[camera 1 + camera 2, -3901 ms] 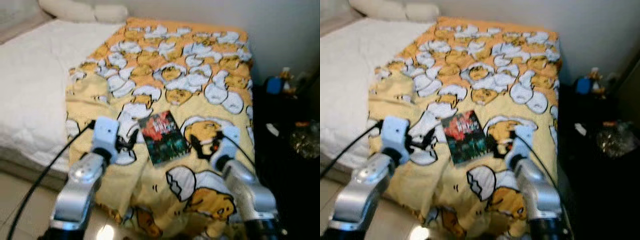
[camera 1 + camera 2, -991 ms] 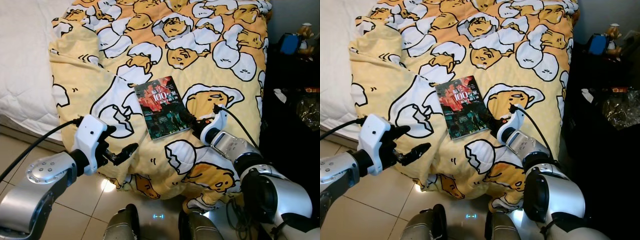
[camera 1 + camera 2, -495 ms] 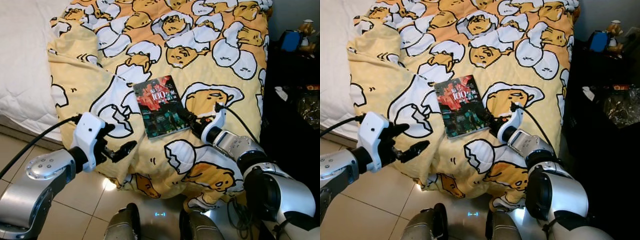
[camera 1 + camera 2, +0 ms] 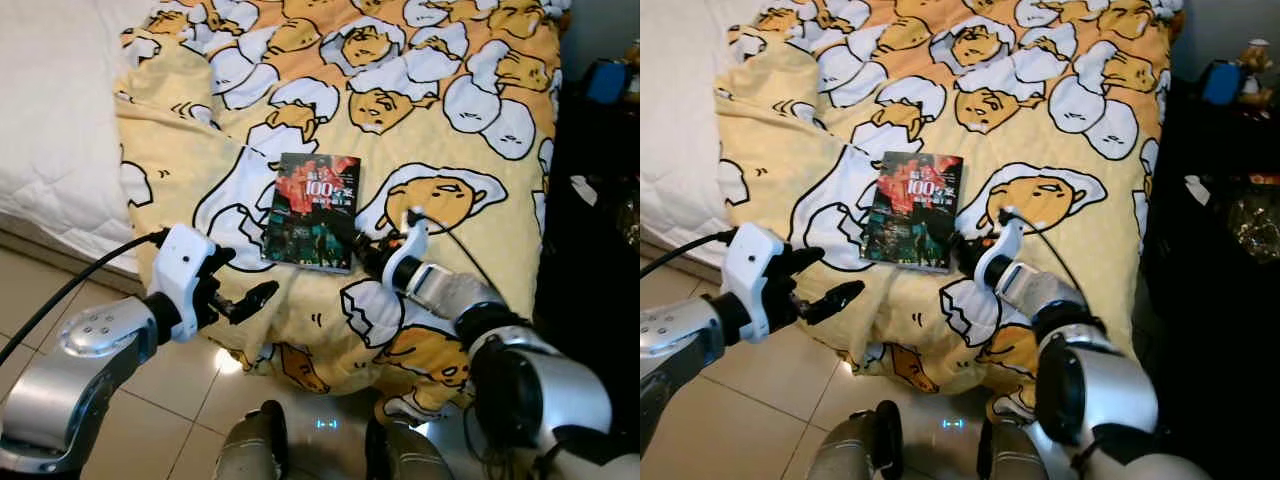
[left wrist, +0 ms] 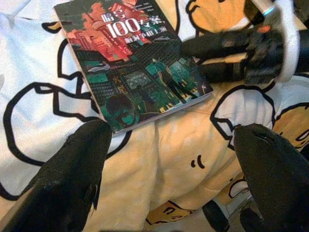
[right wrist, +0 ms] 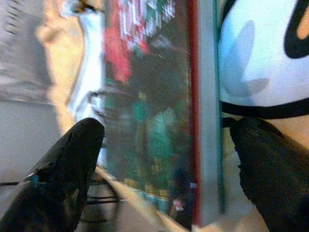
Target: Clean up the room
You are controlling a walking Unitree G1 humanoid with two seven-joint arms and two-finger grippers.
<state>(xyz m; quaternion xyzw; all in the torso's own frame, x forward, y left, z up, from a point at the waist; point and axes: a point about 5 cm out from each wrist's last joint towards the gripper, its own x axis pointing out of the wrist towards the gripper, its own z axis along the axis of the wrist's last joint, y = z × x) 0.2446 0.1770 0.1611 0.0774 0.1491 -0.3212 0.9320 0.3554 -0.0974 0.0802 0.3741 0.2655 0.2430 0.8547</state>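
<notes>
lying between the right hand [image 6: 159, 159] fingers, book [image 4: 312, 210] on blanket [image 4: 450, 130].

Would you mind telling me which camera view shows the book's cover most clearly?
The left wrist view: the book is close and sharp there, its red-and-green cover and the large "100" legible. Both eye views show it whole but small on the cartoon blanket. The right wrist view gives a blurred, edge-on close-up.
</notes>
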